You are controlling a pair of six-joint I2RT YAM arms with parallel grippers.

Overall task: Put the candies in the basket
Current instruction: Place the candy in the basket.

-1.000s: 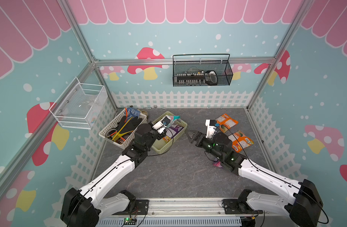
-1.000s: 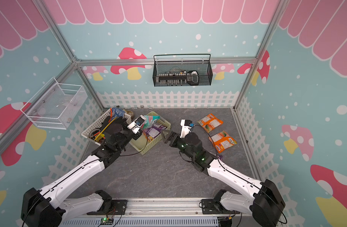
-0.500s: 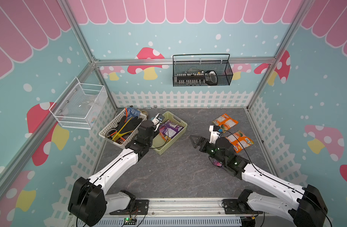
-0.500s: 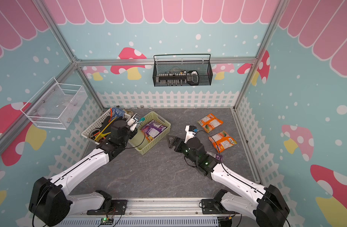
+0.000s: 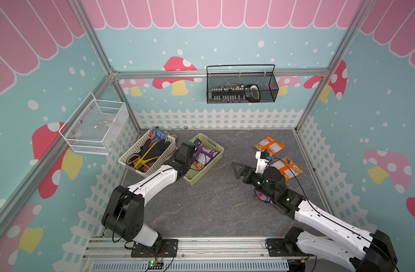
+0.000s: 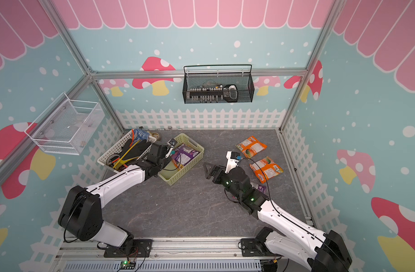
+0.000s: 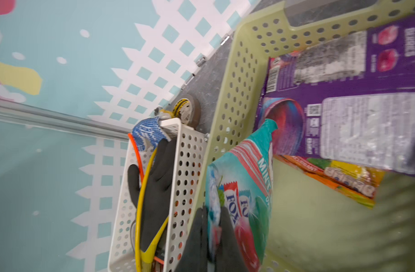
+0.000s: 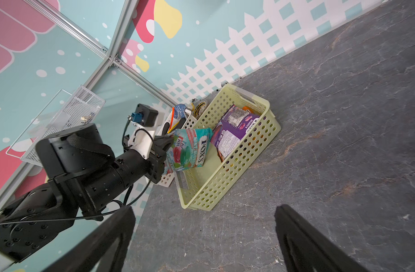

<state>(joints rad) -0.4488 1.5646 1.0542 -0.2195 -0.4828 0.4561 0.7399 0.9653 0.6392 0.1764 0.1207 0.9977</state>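
1. Over the near-left part of the basket (image 5: 212, 162), in both top views, the left gripper (image 5: 194, 150) holds a bag mostly hidden by the arm. A purple bag (image 5: 205, 154) lies inside. Two orange bags (image 5: 269, 144) lie far right on the surface (image 5: 213, 200), beside the right gripper (image 5: 236, 168), whose jaws stand wide apart, empty, pointing left. Another purple bag (image 6: 260, 188) peeks from under the right arm.
2. In the left wrist view, the jaws are clamped on the teal bag (image 7: 244, 188), its long axis running away from them, over the basket's floor.
3. In the right wrist view, the teal bag (image 8: 190, 150) hangs inside the rim; release looks next.
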